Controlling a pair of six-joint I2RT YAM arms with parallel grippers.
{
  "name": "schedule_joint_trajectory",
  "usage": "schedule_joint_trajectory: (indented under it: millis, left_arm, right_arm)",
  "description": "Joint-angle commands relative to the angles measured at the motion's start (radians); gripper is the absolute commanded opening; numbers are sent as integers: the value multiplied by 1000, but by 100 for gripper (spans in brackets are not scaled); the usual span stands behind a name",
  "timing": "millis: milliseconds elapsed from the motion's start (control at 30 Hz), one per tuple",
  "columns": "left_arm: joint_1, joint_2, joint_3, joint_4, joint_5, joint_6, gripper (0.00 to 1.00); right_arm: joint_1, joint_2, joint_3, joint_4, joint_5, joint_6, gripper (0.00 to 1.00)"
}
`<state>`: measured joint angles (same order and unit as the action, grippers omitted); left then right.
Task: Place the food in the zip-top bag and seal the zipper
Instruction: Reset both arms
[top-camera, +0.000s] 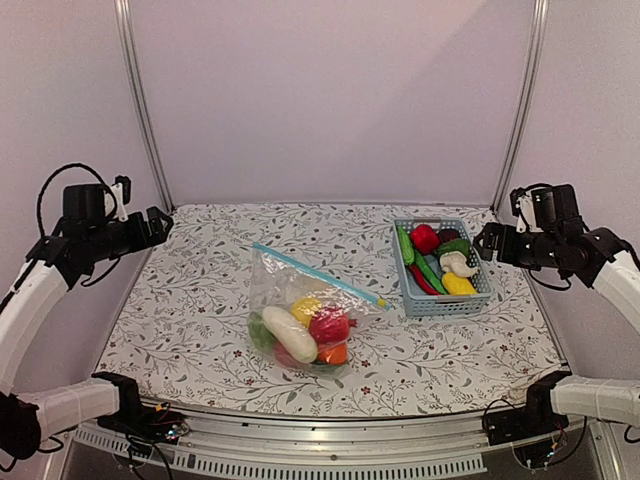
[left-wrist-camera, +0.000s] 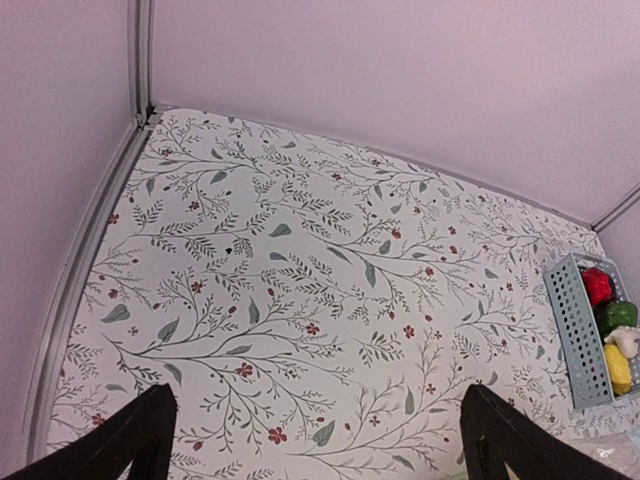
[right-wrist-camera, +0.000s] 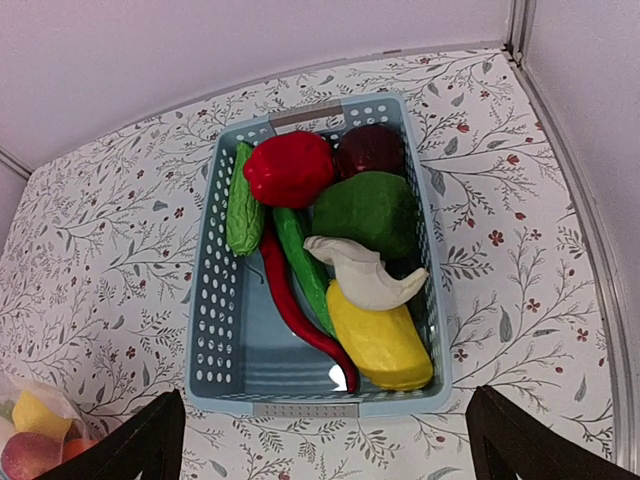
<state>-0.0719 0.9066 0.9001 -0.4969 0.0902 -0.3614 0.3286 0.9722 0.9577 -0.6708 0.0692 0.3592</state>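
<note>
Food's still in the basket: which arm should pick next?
Right, probably. The right gripper, open, hangs beside the basket; the left gripper is across the table, beyond the bag.

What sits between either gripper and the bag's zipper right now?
Left gripper: nothing visible on the table toward the zipper. Right gripper: the filled blue basket stands on the table between it and the zipper. The gripper looks raised, so it could probably pass over.
</note>
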Motion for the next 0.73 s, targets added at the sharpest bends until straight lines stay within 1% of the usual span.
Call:
schedule_joint_trajectory:
  millis: [0,33,67,200,267,433,600,700]
  left_arm:
    - [11,-61,-14,-44,-83,75,99]
    - [11,-84,-27,-44,-144,83,100]
    - [9,-113,-49,-34,-171,80,100]
    - [-10,-237,-150,48,-203,91,100]
    - [-13,-279,-179,70,-223,100,100]
    - [-29,-295,-177,61,-242,88,100]
    - [-46,-269,-159,37,-259,110,99]
    - [-52,-269,-154,39,-259,92,99]
  right_arm:
    - [-42,-125,-133,141,47,-86,99]
    - [-44,-161,-178,189,63,-98,99]
    - [-43,-188,-222,244,79,-113,99]
    - [-43,-315,-421,437,142,-154,99]
    - [-43,-370,-487,504,167,-173,99]
    - [-43,-438,-558,551,194,-169,99]
    - [-43,-458,-573,551,186,-166,99]
    - [-43,-456,-569,548,188,-161,99]
